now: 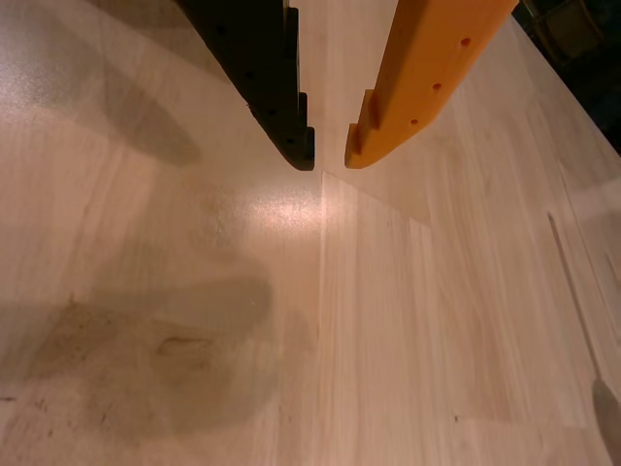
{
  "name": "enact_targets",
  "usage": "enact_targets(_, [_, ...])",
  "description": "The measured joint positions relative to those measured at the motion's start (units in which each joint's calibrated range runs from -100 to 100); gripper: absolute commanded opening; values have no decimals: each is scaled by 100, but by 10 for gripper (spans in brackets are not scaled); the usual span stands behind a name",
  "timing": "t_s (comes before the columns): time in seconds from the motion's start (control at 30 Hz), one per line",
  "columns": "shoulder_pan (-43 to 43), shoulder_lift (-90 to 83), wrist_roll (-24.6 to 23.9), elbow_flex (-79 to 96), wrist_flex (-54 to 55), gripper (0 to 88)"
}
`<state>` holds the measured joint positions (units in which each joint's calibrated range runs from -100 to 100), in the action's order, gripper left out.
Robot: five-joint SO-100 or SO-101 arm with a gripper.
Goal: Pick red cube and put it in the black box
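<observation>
Jaws nearly together, a narrow slit between the tips, nothing held. Gripper (330,155) enters the wrist view from the top edge: black finger (262,68) on the left, orange finger (427,78) on the right, tips meeting a little above frame centre.

Below them, bare pale wooden table (408,330), boards running top to bottom. Soft shadows lie in the upper left and lower left of the frame; a glare patch sits just under the tips. Dark room edge at upper right.

Red cube: not to be found in this view. Black box: likewise. Position of both cannot be told from here.

Pose: fingers point down and slightly forward at the table, hanging above it; tips do not look to be touching the wood.

Judgement on the step: searching or approach, pick not yet made. To do it well, the arm should swing until the cube comes under the tips, spread the jaws wide before descending, then centre the cube between both fingers.
</observation>
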<state>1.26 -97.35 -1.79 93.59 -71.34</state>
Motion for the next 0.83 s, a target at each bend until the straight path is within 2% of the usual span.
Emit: enact_targets(0.83, [-8,-33,-17,9,0,43])
